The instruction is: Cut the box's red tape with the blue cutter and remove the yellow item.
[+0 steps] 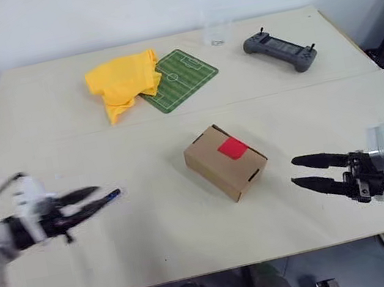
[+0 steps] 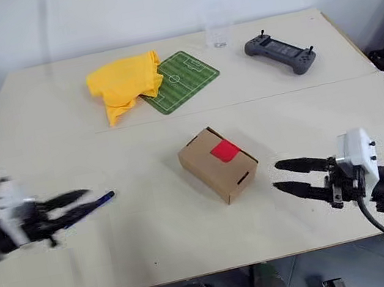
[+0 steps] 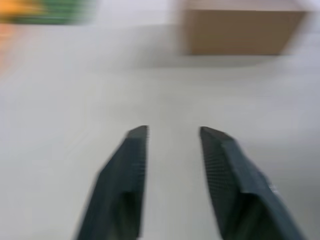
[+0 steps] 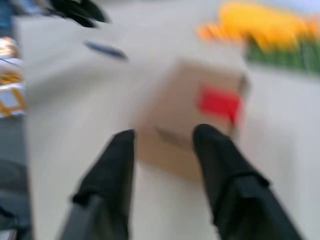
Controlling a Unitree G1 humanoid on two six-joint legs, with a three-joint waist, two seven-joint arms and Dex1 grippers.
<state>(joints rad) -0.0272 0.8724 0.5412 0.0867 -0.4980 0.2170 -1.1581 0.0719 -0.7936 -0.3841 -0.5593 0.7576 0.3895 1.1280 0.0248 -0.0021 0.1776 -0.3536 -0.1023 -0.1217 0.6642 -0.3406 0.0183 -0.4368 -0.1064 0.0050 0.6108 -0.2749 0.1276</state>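
Sitting closed, brown box (image 1: 226, 161) with red tape (image 1: 233, 148) on top.

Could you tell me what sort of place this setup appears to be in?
Probably a robotics lab or test room: a bare pale table against a plain white wall, staged with unrelated props, namely a taped cardboard box, a toy football-pitch mat and a handheld controller.

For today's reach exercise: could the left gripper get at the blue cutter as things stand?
Probably yes: the left gripper, open, sits right beside the blue cutter on the table, with nothing between them.
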